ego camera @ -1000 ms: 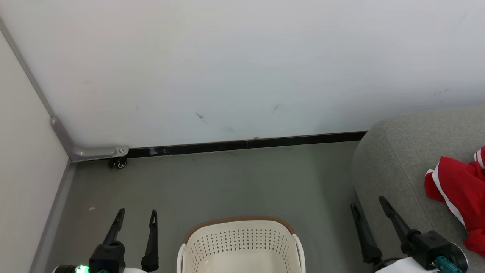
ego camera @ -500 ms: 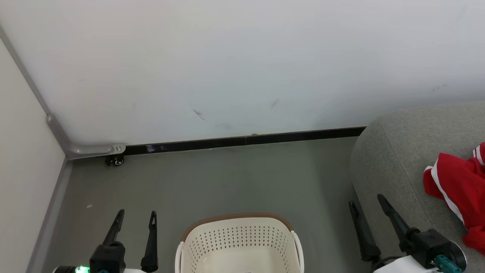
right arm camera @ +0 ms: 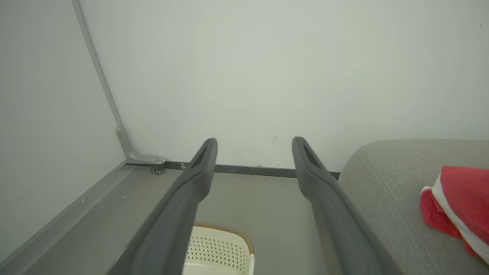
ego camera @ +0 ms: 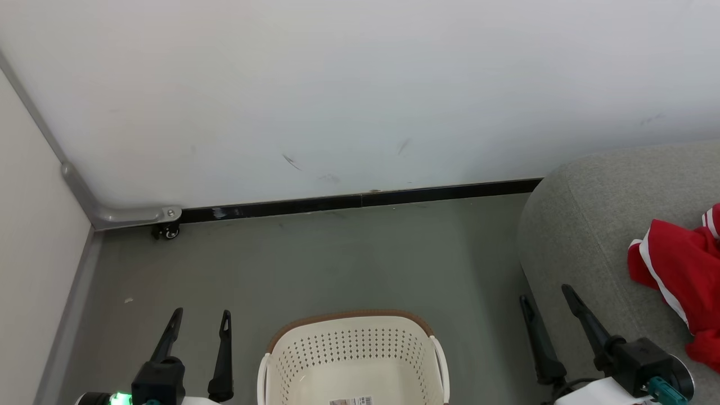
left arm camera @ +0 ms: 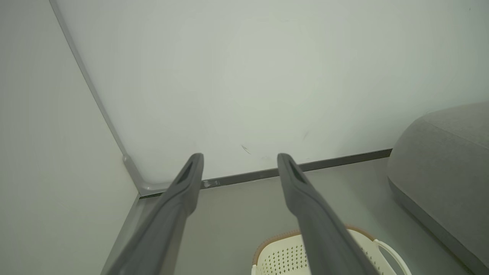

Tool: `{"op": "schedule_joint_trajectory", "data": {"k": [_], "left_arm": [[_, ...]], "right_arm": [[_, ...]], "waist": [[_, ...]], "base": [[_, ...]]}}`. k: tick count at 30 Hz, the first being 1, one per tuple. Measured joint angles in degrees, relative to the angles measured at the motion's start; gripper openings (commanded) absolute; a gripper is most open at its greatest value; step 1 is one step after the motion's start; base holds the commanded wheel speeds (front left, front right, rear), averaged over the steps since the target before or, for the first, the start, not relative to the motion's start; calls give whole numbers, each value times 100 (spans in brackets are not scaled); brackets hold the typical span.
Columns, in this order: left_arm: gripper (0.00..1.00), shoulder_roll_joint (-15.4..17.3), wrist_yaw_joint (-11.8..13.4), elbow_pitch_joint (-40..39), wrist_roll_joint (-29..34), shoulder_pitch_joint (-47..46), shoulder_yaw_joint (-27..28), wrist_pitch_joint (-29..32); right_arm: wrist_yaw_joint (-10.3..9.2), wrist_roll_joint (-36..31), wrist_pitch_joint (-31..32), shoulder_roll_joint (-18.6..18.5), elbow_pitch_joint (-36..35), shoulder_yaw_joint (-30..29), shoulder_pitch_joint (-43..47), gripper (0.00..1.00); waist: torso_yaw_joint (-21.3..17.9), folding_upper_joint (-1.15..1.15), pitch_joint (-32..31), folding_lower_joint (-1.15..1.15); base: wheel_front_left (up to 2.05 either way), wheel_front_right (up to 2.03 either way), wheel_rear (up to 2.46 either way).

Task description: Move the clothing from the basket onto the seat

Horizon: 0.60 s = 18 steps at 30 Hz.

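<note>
Head view, left gripper (ego camera: 202, 311): at the lower left above the grey floor (ego camera: 337, 264), two long dark fingers spread wide, nothing between them.
Head view, right gripper (ego camera: 544, 292): at the lower right, jaws wide apart with nothing between them, fingertips in front of the seat's rounded near corner.
Head view, basket (ego camera: 349, 337): cream-white oval plastic laundry basket with perforated sides and a brown woven-look rim, on the floor between the two grippers; a barcode sticker (ego camera: 351, 401) lies on its bare bottom.
Head view, seat (ego camera: 590, 225): large light-grey fabric-upholstered sofa seat with rounded edges, on the right, apart from the basket.
Head view, clothing (ego camera: 680, 264): red jersey fabric with white trim stripes, crumpled on top of the seat at the right edge.
Head view, surroundings: white wall (ego camera: 360, 84) with a black baseboard (ego camera: 360, 201); a small caster wheel (ego camera: 167, 230) in the left corner.
Left wrist view, left gripper (left arm camera: 240, 156): fingers wide apart and holding nothing, pointing at the wall's foot.
Left wrist view, basket (left arm camera: 282, 256): below the fingers on the floor, the seat (left arm camera: 443, 160) to its right.
Right wrist view, right gripper (right arm camera: 255, 140): fingers wide apart, holding nothing.
Right wrist view, clothing (right arm camera: 458, 191): lying on the seat (right arm camera: 382, 183) at the right.
Right wrist view, basket (right arm camera: 217, 248): at the bottom, partly behind the fingers.
</note>
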Motion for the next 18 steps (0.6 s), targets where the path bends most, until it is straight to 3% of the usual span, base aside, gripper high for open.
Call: {"op": "schedule_joint_trajectory", "data": {"k": [18], "left_arm": [[100,-40,-9,35,-1,0,62,0]], "right_arm": [[0,41,5,0,-54,10,-2,100]], "waist": [[56,0,7,0]], "base": [[0,0,0]]}}
